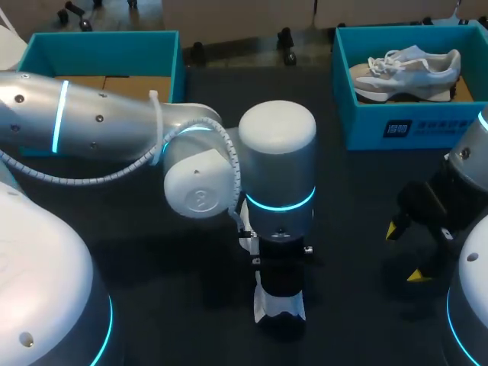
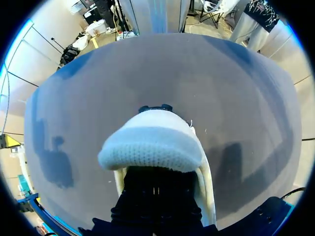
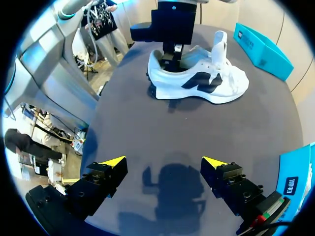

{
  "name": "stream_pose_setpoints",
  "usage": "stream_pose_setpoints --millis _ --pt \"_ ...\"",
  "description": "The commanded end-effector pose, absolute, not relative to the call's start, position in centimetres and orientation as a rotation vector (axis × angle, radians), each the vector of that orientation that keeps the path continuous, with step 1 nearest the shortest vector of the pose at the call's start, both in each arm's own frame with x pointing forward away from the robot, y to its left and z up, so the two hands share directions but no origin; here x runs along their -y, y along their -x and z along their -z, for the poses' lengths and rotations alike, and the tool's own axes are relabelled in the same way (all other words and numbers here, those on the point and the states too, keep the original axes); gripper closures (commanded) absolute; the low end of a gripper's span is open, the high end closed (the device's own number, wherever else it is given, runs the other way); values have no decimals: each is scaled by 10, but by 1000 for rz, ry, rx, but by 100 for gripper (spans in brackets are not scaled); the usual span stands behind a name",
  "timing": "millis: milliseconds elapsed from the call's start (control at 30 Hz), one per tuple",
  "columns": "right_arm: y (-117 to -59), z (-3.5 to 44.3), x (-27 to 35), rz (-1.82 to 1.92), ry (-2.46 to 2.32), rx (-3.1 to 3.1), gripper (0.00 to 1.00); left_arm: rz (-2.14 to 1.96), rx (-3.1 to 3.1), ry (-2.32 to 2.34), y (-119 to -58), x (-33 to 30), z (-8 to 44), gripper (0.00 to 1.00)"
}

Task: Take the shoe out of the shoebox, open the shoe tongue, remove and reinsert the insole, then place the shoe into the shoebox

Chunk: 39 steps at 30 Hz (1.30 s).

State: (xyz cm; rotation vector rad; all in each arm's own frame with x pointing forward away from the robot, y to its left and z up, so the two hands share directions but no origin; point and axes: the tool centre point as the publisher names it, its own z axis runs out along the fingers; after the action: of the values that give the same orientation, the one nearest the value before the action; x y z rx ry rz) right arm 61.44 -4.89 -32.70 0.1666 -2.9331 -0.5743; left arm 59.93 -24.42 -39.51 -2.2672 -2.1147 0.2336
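Observation:
A white shoe (image 3: 206,81) with a black side mark lies on the dark table, its tongue (image 3: 220,42) standing up. My left gripper (image 3: 171,61) points straight down into the shoe's heel opening, and its fingertips are hidden inside. In the head view the heel end of the shoe (image 1: 264,309) shows under the left gripper (image 1: 280,301). The left wrist view shows the knitted heel collar of the shoe (image 2: 152,145) ahead of the dark left gripper (image 2: 155,189). My right gripper (image 1: 404,252) (image 3: 165,164) hovers open and empty at the table's right, well apart from the shoe.
A teal shoebox (image 1: 427,126) at the back right holds a second pale shoe (image 1: 408,69). Another teal box (image 1: 99,49) with cardboard inside stands at the back left, behind my left arm. Bare dark table lies between the shoe and my right gripper.

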Motion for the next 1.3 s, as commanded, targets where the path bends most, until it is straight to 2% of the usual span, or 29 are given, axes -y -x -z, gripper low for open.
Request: stream_pose_setpoints --millis 33,1200,1300 --pt "-613 328 49 573 -167 2936 0 -224 2119 2292 -599 237 370 100" --pt "-613 328 49 573 -167 2936 0 155 2364 2213 -653 236 368 100" --pt "-613 328 49 573 -167 2936 0 161 2379 2202 -655 234 366 93"
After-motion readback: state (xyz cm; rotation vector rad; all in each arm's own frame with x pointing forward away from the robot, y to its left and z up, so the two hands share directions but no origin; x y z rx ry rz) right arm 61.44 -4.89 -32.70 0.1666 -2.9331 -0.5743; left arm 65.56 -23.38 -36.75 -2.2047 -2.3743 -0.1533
